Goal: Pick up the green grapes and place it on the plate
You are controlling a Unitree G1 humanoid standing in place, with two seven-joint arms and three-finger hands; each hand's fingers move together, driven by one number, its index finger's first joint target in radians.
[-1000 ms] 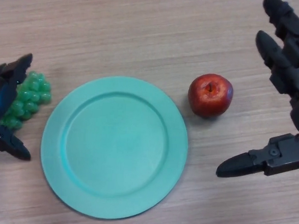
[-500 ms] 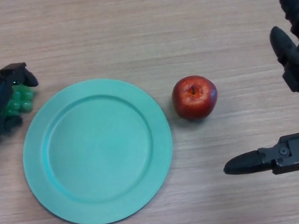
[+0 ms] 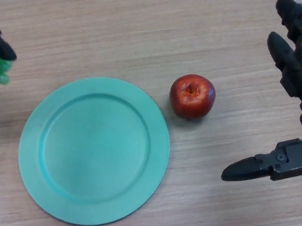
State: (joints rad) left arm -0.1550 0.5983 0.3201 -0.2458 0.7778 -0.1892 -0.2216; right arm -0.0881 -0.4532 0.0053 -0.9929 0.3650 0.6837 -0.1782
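Only a small part of the green grapes (image 3: pixel 0 71) shows at the far left edge, held in my left hand (image 3: pixel 4 47), whose dark fingers curl over the bunch. Most of that hand and of the bunch lies beyond the frame edge. The round teal plate (image 3: pixel 94 149) rests on the wooden table at lower left, with nothing on it. My right hand (image 3: pixel 291 73) hangs at the right edge, fingers straight and spread, thumb (image 3: pixel 253 168) pointing left, holding nothing.
A red apple (image 3: pixel 192 96) sits on the table just right of the plate's upper rim, between the plate and my right hand.
My left hand closed on the grapes and has carried them up and left, nearly out of the frame. The plate and apple appear shifted left as the view moved. The right hand stays idle.
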